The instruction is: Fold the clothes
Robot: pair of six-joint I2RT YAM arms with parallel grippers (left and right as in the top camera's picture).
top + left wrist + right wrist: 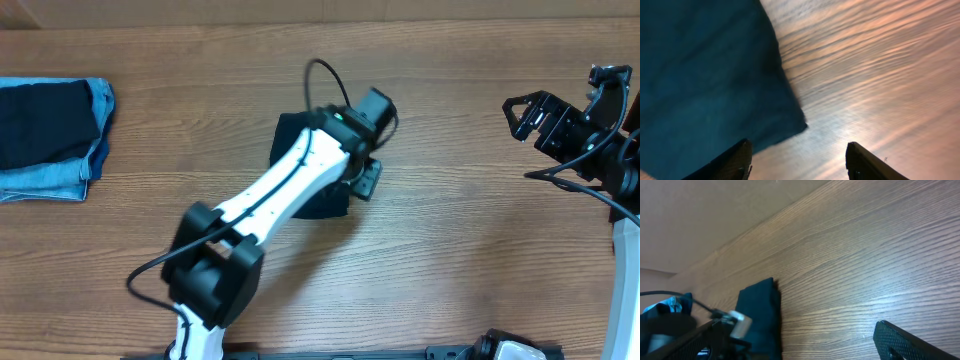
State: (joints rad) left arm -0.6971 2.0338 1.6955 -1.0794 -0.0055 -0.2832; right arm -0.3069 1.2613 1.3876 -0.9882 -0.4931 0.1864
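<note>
A dark navy folded garment (322,196) lies at the table's centre, mostly hidden under my left arm. In the left wrist view it (705,75) fills the left side, its corner near the left fingertip. My left gripper (799,159) is open and empty just above the cloth's corner; in the overhead view it (362,176) sits at the garment's right edge. My right gripper (522,115) is open and empty at the far right, well away from the cloth. The garment also shows in the right wrist view (759,315).
A stack of folded clothes, dark cloth on blue denim (50,135), lies at the table's left edge. Bare wooden table (470,240) lies between the two arms.
</note>
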